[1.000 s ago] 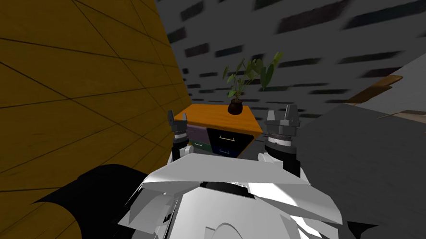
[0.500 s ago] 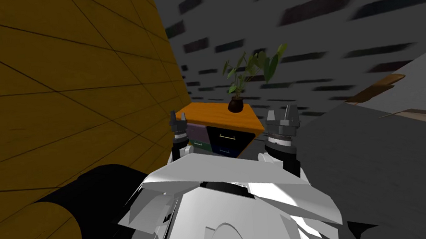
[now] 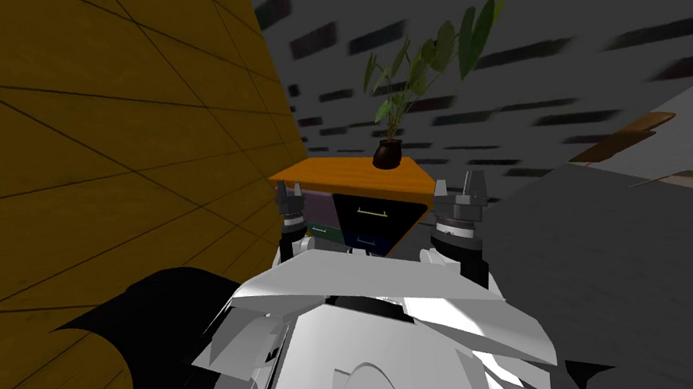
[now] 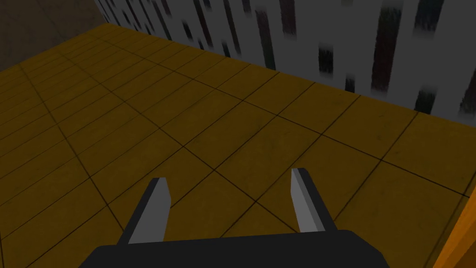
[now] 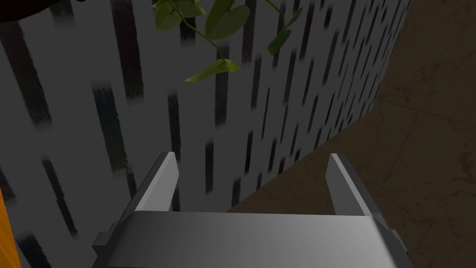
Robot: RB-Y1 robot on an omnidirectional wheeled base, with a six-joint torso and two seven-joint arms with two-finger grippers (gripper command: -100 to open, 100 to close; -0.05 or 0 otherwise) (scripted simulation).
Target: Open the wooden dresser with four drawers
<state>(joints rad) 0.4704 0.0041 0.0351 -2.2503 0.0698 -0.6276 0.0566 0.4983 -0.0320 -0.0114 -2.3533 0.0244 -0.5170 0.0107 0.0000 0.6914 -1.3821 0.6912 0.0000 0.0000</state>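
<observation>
1. Two grippers up and both wide open: the left gripper (image 3: 289,201) shows its blades spread with nothing between them, and the right gripper (image 3: 462,190) is the same, empty.
2. Target ahead: the dresser (image 3: 335,172), orange-topped, sits in the corner where the yellow-brown panelled wall (image 3: 98,147) meets the grey wall (image 3: 558,28). From the head camera it lies between my two hands and just beyond them.
3. Drawer fronts face me: a purple one (image 3: 319,205) on the wall side and a black one beside it carrying a pale bar handle (image 3: 371,213), with lower fronts partly hidden by my arms. All look shut, as far as I can judge.
4. Step in hand: this reads as the approach. Neither hand is on a handle, and both wrists point at the walls rather than the drawers.
5. Next move, as I see it: tip one wrist down and forward, straddle that pale bar with the open fingers, close, then pull straight back.
6. Edges to mind: the dresser top overhangs the fronts, so come in under its lip.
7. Overhead, a potted plant (image 3: 388,154) stands on the top, and its leaves hang near the right hand (easy to brush).
8. Room: tight against the panelled wall on the left; open grey floor (image 3: 617,258) on the right, and that side looks freer for the pull.
</observation>
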